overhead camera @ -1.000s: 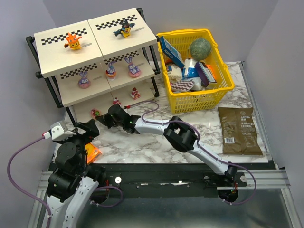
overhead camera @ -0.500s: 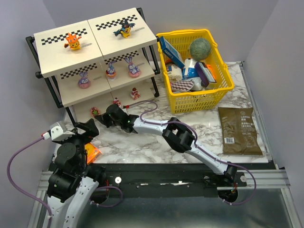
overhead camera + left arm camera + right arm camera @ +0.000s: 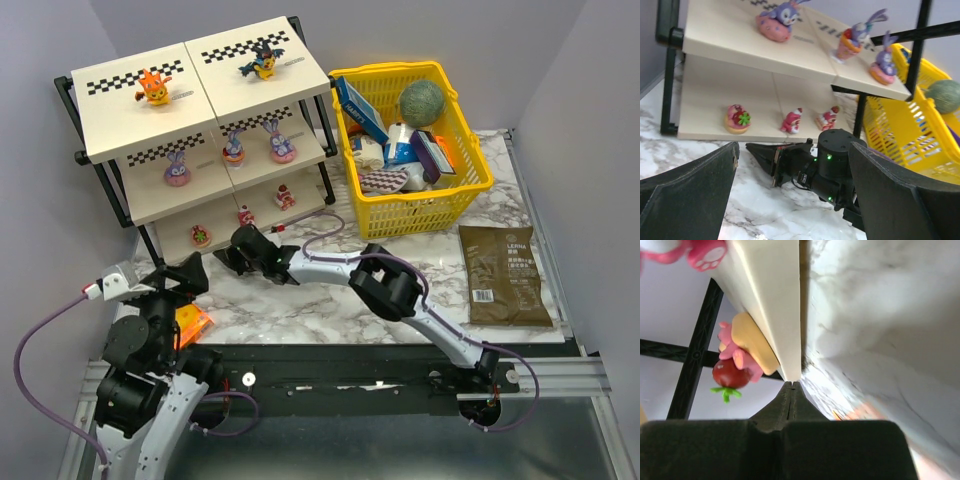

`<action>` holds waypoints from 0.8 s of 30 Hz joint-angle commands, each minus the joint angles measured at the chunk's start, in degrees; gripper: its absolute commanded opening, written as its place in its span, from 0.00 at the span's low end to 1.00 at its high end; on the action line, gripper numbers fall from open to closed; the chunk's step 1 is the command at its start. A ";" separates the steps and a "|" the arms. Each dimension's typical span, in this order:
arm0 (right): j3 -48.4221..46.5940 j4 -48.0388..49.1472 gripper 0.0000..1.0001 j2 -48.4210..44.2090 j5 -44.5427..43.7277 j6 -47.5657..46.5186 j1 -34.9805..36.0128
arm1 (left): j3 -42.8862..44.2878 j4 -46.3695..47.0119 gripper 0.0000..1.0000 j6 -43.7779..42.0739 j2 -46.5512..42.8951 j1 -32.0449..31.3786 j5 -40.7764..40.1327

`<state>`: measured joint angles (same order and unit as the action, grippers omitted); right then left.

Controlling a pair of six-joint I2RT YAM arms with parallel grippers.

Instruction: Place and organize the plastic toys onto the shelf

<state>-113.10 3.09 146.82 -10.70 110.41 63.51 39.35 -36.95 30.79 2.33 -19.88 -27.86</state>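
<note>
All the plastic toys I see stand on the shelf [image 3: 130,120]. On the top tier are an orange one [image 3: 154,87] and a black-and-yellow winged one [image 3: 263,62]. Three purple bunny-eared ones [image 3: 233,150] share the middle tier. Three small red-pink ones [image 3: 201,236] line the lowest tier, also in the left wrist view [image 3: 792,120]. My right gripper [image 3: 224,258] lies low on the marble, shut and empty, its tip at the lowest panel's front edge [image 3: 775,315], beside the pink strawberry toy [image 3: 735,367]. My left gripper [image 3: 183,277] hangs open and empty to its left and higher up.
A yellow basket [image 3: 470,190] with boxes and a green ball [image 3: 421,102] stands right of the shelf. A brown packet [image 3: 505,272] lies at the right. A flat orange packet [image 3: 192,320] lies under my left arm. The right arm's cable runs past the shelf's right leg.
My right gripper has slid slightly right and away from the lowest tier. My left arm has barely moved.
</note>
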 commanded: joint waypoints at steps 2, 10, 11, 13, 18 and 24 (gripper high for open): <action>8.32 -0.20 0.01 -8.65 -6.17 -3.36 0.74 | 1.60 2.76 0.99 -3.36 -2.15 0.28 10.00; 24.66 0.08 0.02 -21.48 -13.11 -9.50 0.92 | 3.36 3.03 0.99 -5.29 1.89 0.28 15.02; 27.38 -0.02 0.03 -24.36 -13.73 -10.56 0.83 | 3.54 2.50 0.99 -5.56 2.67 0.28 15.02; 30.29 -0.72 0.10 -27.28 -15.39 -14.50 0.92 | 3.80 1.80 0.99 -5.56 3.56 0.28 13.98; 43.71 -2.30 0.44 -39.20 -19.61 -23.99 0.92 | 5.29 -2.16 0.99 -2.32 7.07 0.28 10.73; 59.91 -0.03 0.91 -54.78 -23.23 -39.19 1.01 | 6.52 -2.87 0.99 -1.26 8.75 0.28 8.96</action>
<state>-60.82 2.90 100.75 -27.62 84.93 64.53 44.05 -38.61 28.27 10.61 -19.88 -16.71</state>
